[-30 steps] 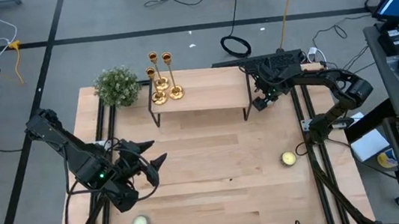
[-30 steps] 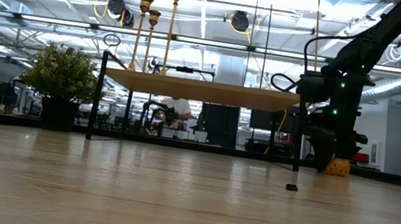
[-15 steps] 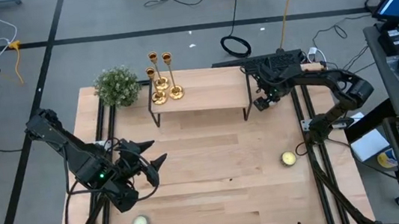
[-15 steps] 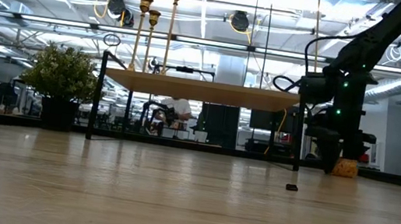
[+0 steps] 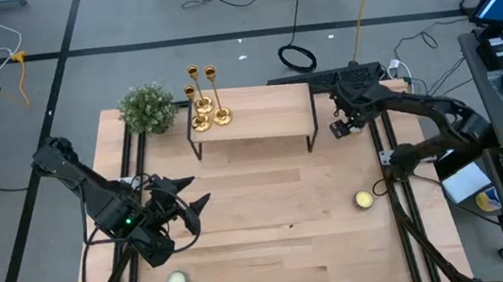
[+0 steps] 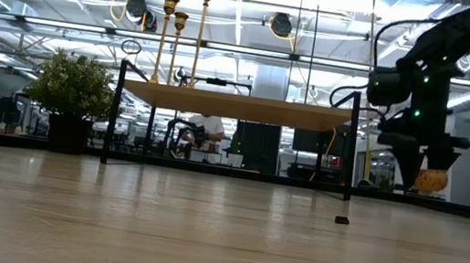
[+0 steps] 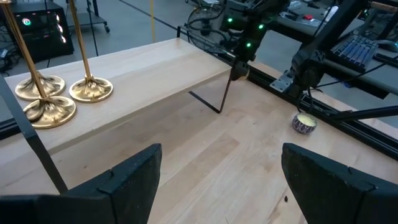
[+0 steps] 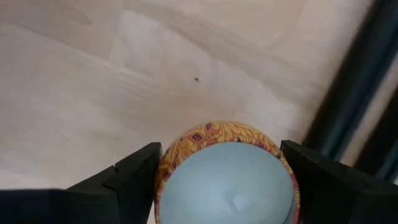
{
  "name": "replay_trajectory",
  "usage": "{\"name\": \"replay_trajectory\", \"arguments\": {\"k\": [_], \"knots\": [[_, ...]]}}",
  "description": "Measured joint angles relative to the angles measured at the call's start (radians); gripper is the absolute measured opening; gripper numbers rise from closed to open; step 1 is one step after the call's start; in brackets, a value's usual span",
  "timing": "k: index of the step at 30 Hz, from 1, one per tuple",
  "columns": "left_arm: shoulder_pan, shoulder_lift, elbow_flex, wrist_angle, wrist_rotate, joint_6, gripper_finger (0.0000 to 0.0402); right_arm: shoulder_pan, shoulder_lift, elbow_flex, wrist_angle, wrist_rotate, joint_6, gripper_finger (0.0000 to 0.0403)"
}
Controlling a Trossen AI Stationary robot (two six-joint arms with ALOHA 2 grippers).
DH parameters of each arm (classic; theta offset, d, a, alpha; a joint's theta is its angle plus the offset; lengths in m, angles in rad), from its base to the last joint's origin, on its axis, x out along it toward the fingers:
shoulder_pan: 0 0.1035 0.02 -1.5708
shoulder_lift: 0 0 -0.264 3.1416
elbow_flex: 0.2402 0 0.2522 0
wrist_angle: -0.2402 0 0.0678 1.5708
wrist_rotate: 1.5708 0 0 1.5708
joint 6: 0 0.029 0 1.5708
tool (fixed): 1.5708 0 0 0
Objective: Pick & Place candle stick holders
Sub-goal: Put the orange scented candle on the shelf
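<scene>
Three gold candle stick holders (image 5: 205, 108) stand on their round bases at the left end of a raised wooden shelf (image 5: 259, 119). They also show in the low view (image 6: 178, 31) and the left wrist view (image 7: 56, 93). My left gripper (image 5: 197, 204) is open and empty over the table's left middle, short of the shelf. My right gripper (image 5: 345, 127) is past the shelf's right end, shut on a short candle in an orange patterned cup (image 6: 431, 180). My right gripper pinches the candle cup by its patterned side wall (image 8: 166, 168), one finger on each of two opposite sides. The fingers come from above, pointing down. The cup sits upright with its pale top up, lifted clear of the table.
A green bushy plant (image 5: 147, 108) stands left of the shelf. One short candle (image 5: 364, 200) lies near the table's right edge and another (image 5: 176, 281) near the front left. Black rails (image 5: 390, 144) run along both sides. Bare wood lies in the middle.
My right gripper has risen and gone toward the table's right edge. The candle cup between its fingers has been lifted off the table and stays upright.
</scene>
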State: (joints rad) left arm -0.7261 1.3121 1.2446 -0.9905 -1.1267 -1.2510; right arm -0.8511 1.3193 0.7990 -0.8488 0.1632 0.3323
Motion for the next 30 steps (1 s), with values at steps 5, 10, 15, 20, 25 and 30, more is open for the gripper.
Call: {"name": "replay_trajectory", "arguments": {"k": [5, 10, 15, 20, 25, 30], "knots": [[0.0, 0.0, 0.0, 0.0, 0.0, 0.0, 0.0326, 0.0, -0.107, 0.001, -0.035, -0.006, 0.043, 0.0291], [0.0, 0.0, 0.0, 0.0, -0.001, 0.0, 0.0326, 0.0, -0.189, 0.029, -0.09, -0.008, 0.072, 0.0291], [0.0, 0.0, 0.0, 0.0, -0.001, -0.001, 0.0326, 0.005, -0.219, 0.126, -0.146, -0.01, 0.072, 0.0291], [0.0, 0.0, 0.0, 0.0, -0.001, -0.001, 0.0326, 0.032, -0.219, 0.266, -0.162, -0.01, 0.056, 0.0291], [0.0, 0.0, 0.0, 0.0, -0.001, 0.005, 0.0326, 0.076, -0.192, 0.418, -0.171, -0.01, 0.032, 0.0291], [0.003, 0.0, 0.0, 0.0, -0.001, 0.011, 0.0326, 0.14, -0.111, 0.57, -0.171, -0.008, -0.007, 0.0291]]}}
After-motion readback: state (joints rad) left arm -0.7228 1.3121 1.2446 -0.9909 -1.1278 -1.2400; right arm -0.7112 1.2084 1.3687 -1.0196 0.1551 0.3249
